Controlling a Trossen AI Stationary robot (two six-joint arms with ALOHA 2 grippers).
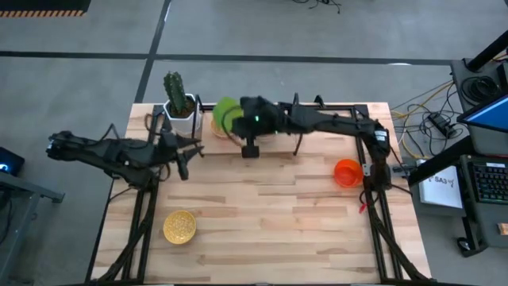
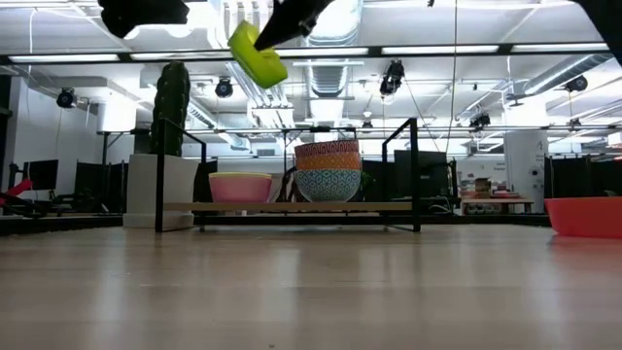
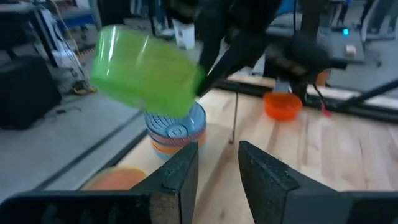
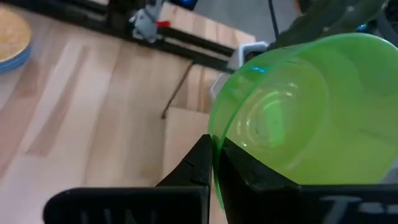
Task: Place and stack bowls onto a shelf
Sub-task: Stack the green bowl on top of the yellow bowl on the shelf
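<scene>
My right gripper point(image 1: 238, 121) is shut on a green bowl point(image 1: 225, 115) and holds it tilted in the air above the shelf point(image 2: 292, 206); the bowl also shows in the low view point(image 2: 258, 53). On the shelf board stand a stack of patterned bowls point(image 2: 328, 170), orange-striped over blue-and-white, and a pinkish bowl point(image 2: 240, 187). A red-orange bowl point(image 1: 347, 172) and a yellow bowl point(image 1: 179, 226) rest on their bases on the tabletop. My left gripper point(image 3: 217, 171) is open and hovers near the shelf's left end point(image 1: 184, 165), touching nothing. My right gripper pinches the green bowl's rim point(image 4: 216, 146), one finger inside the bowl point(image 4: 249, 174) and one outside point(image 4: 196, 165). The bowl is lifted clear and tipped on its side, high above the pinkish bowl point(image 3: 177, 130).
A white pot with a green cactus point(image 1: 178, 99) stands at the shelf's left end, close to my left arm. Black metal uprights point(image 2: 416, 170) frame the shelf. Open wooden tabletop point(image 1: 270, 214) lies between the yellow and red-orange bowls.
</scene>
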